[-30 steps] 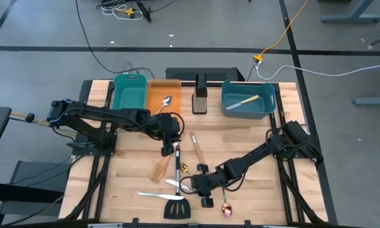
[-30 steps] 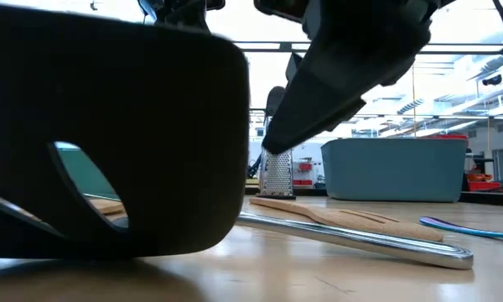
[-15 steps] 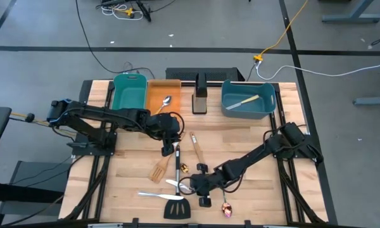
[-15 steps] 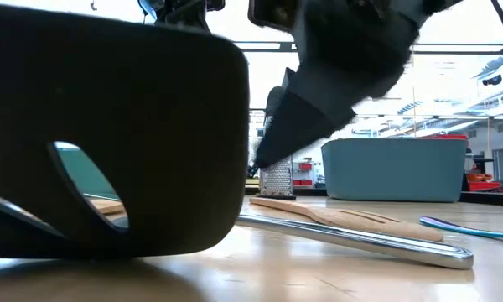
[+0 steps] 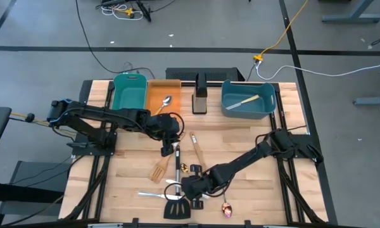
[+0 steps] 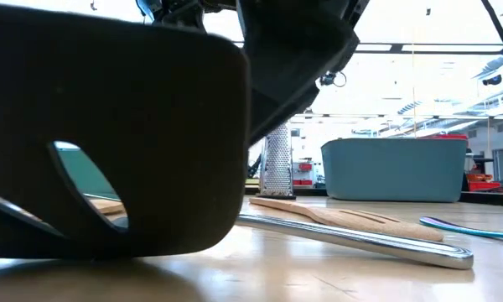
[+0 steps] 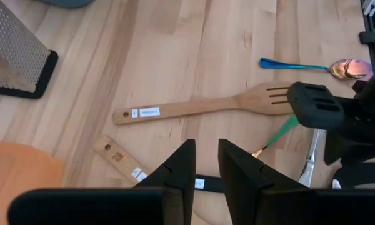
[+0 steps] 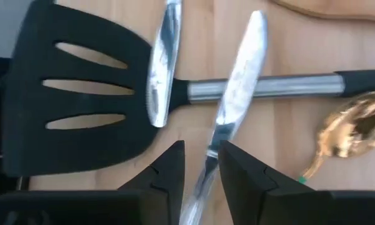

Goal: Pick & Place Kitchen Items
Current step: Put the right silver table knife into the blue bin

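Pale wooden planks make up the table I work on, with grey floor and cables beyond it. My right gripper hangs low over the near edge, its fingers parted by a narrow gap and holding nothing. Right under that gap lies a silver knife, its blade running away from me across the steel handle of a black slotted turner. A second knife lies just beside the first, crossing the turner where head meets handle. The turner's flat head has three long slots. Off to one side of my fingers sits a gold spoon with a green handle — bowl up and shiny.

My left gripper waits farther back, over the turner's handle end, fingers a little apart, empty. Ahead of it lie a wooden slotted spatula, the end of another wooden handle, and a blue-handled spoon.

Behind both arms stand a teal bin, an orange bin with a spoon in it, a grater and a blue bin holding a utensil.
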You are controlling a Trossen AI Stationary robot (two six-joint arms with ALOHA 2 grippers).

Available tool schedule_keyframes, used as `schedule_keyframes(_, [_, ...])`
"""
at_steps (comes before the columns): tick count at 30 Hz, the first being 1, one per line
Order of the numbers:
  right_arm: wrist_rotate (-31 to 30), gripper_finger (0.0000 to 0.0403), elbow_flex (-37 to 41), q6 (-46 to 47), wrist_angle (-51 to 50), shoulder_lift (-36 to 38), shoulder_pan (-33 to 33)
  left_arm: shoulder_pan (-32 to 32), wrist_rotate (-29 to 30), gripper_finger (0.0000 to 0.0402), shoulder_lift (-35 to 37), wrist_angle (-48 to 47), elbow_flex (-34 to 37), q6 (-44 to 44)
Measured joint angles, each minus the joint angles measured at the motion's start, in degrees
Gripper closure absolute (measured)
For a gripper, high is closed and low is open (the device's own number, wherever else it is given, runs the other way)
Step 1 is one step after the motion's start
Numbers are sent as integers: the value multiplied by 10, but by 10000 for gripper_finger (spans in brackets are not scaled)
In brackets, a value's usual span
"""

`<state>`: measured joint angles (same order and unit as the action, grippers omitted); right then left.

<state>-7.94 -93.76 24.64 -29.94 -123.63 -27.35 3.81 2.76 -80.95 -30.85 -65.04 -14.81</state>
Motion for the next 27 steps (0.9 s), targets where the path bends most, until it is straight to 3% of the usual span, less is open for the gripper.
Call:
schedule_keyframes(10, [21,295,-3,28,-33,0,1,0,0,328,0,-8,0,0])
schedule_keyframes(27, [11,256,-3,34,-29,-27,3,0,0,328,0,-8,0,0])
